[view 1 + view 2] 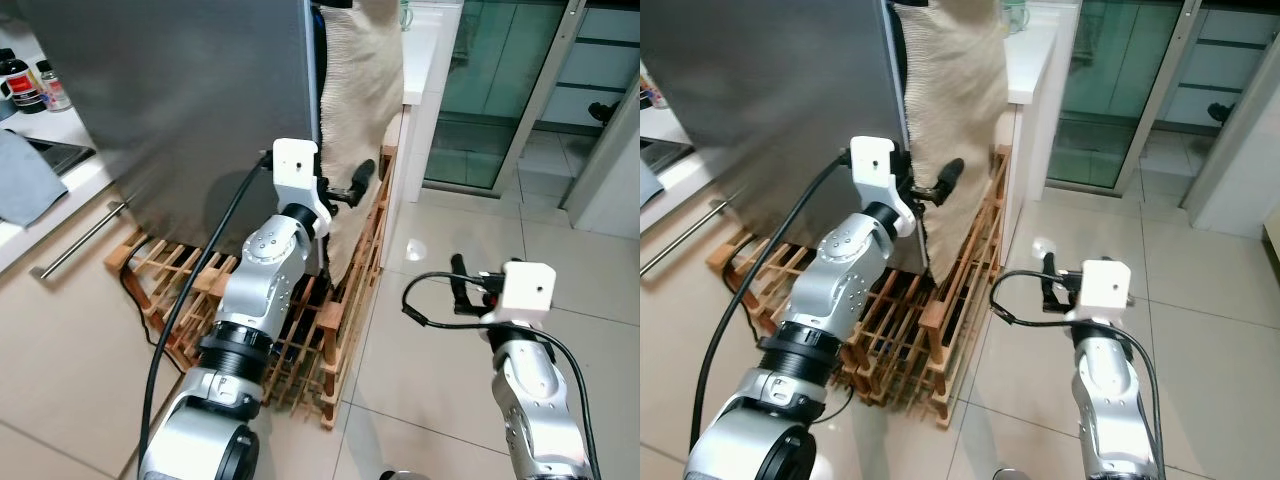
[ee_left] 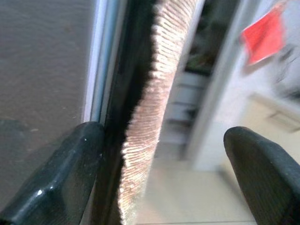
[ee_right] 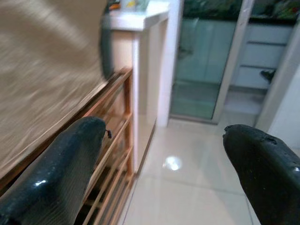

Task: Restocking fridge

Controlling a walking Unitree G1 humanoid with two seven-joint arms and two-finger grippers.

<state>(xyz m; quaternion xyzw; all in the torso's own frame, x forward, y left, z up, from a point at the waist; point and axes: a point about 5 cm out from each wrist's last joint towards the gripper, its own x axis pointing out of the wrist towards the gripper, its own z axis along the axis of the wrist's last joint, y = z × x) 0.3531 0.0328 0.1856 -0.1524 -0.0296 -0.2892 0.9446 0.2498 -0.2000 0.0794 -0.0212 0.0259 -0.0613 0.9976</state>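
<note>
Two tools spread: left tool [image 2: 159, 173] straddles vertical fridge door edge [image 2: 101, 70]; right tool [image 3: 164, 173] over floor.

2 black fingers [image 2: 56, 173] of the left gripper [image 2: 161, 176] spread apart, fringed beige cloth [image 2: 154, 108] edge between them, grey fridge door [image 2: 44, 70] beside one finger, blurred red shape [image 2: 265, 35] beyond.

Fridge door [image 1: 180, 90]: dull grey steel, faint sheen. Cloth [image 1: 358, 90] hanging beside it: beige, fine ribbed weave. Wine rack [image 1: 345, 300]: warm orange-brown wood, lattice pattern. Floor tiles [image 1: 440, 330]: pale cream, glossy. Sliding doors [image 1: 495, 80]: green-tinted glass, white frames. Both arms silver, white wrist boxes, black cables, black gripper fingers [image 3: 70, 173].
</note>
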